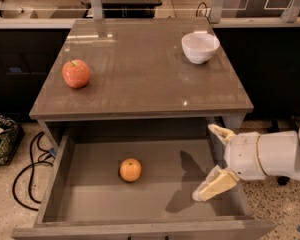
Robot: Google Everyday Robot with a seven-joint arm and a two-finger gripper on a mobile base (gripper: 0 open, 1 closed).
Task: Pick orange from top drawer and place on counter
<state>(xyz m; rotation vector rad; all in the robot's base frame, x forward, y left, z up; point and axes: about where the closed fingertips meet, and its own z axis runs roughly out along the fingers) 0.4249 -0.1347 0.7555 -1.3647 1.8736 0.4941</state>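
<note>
The orange [130, 169] lies on the flat bottom of the open top drawer [90, 204], a little left of its middle. My gripper [216, 158] comes in from the right, over the drawer's right side, well to the right of the orange. Its two cream fingers [215, 185] are spread wide apart and hold nothing. The glossy grey-brown counter [140, 74] lies above and behind the drawer.
A red apple [76, 73] sits on the counter's left side. A white bowl [200, 47] sits at its far right. Black cables [27, 164] and a bag [0, 139] lie on the floor to the left of the cabinet.
</note>
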